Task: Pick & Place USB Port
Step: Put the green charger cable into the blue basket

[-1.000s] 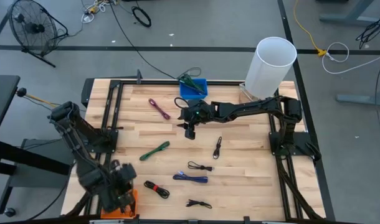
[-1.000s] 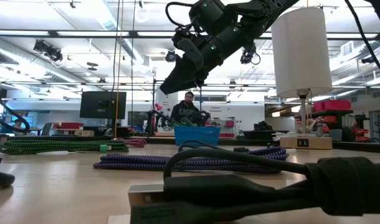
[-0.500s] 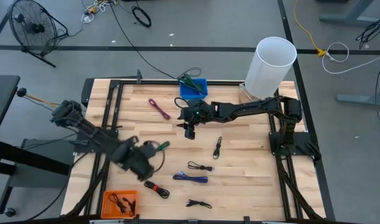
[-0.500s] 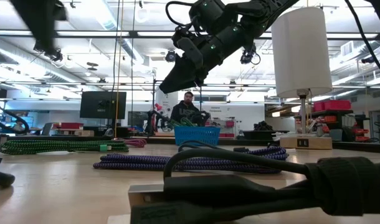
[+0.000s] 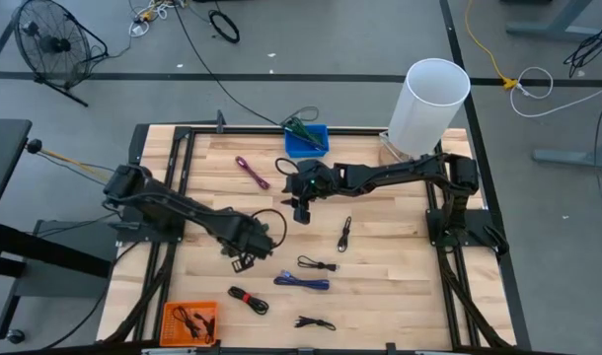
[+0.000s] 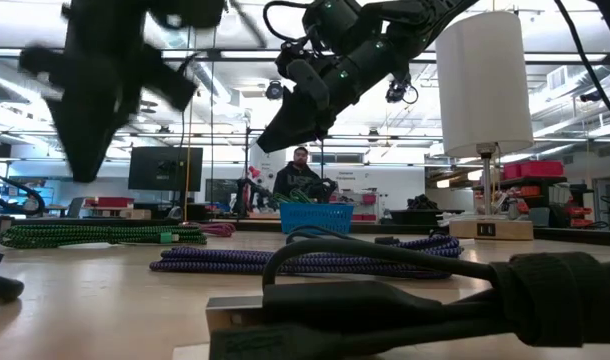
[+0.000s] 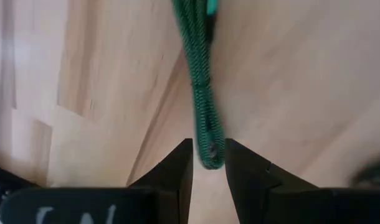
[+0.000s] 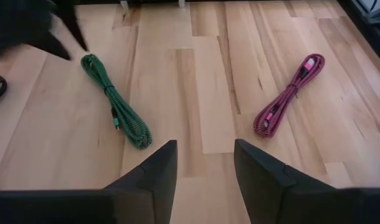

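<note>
The left gripper (image 5: 250, 245) hangs over the middle of the table, directly above the green cable (image 7: 201, 93), which lies flat on the wood. In the left wrist view the two fingers (image 7: 177, 167) stand spread, with the near end of the green cable in the gap between them; they are not closed on it, and whether they touch it cannot be told. The grasp looks close, but nothing is lifted yet.

An orange bin (image 5: 190, 320), well back from the left gripper toward that arm's own table corner, already holds at least one dark cable, so part of the sorting seems done. A blue basket (image 5: 307, 137) beyond the right gripper also holds cables.

The right gripper (image 5: 300, 209) hovers above the table just beyond the left one, fingers (image 8: 150, 174) apart and holding nothing. A pink cable (image 8: 288, 96) lies ahead of it.

Left on the table near the left gripper are a red-and-black cable (image 5: 248, 299), a purple cable (image 5: 302, 283) and three small black cables (image 5: 318, 264). The nearest obstacle is the right arm, close to the left gripper's lift path. A white cylinder (image 5: 427, 105) stands far off.
</note>
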Controlling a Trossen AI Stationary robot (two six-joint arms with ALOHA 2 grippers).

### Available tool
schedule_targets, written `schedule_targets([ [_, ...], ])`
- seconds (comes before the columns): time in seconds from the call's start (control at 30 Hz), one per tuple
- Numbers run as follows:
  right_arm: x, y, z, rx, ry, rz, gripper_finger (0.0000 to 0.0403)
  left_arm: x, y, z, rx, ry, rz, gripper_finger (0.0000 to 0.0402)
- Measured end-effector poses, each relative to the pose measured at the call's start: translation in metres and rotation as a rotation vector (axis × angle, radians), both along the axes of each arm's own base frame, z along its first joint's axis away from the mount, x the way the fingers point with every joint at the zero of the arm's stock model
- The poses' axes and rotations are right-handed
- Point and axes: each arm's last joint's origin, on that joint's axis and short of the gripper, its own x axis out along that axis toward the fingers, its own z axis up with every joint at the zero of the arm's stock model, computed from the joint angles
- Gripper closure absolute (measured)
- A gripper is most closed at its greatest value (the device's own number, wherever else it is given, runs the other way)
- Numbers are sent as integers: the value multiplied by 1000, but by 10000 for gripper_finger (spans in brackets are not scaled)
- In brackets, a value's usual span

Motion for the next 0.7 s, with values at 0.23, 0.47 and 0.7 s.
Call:
schedule_targets([
  [0.23, 1, 3, 0, -1, -3, 7, 243, -7, 6, -32, -30, 28, 21, 305],
  [0.47, 1, 3, 0, -2, -3, 6, 243, 1, 4, -36, -62, -67, 16, 305],
  [0.7, 1, 3, 0, -2, -4, 6, 243, 2, 9, -35, -30, -67, 17, 284],
])
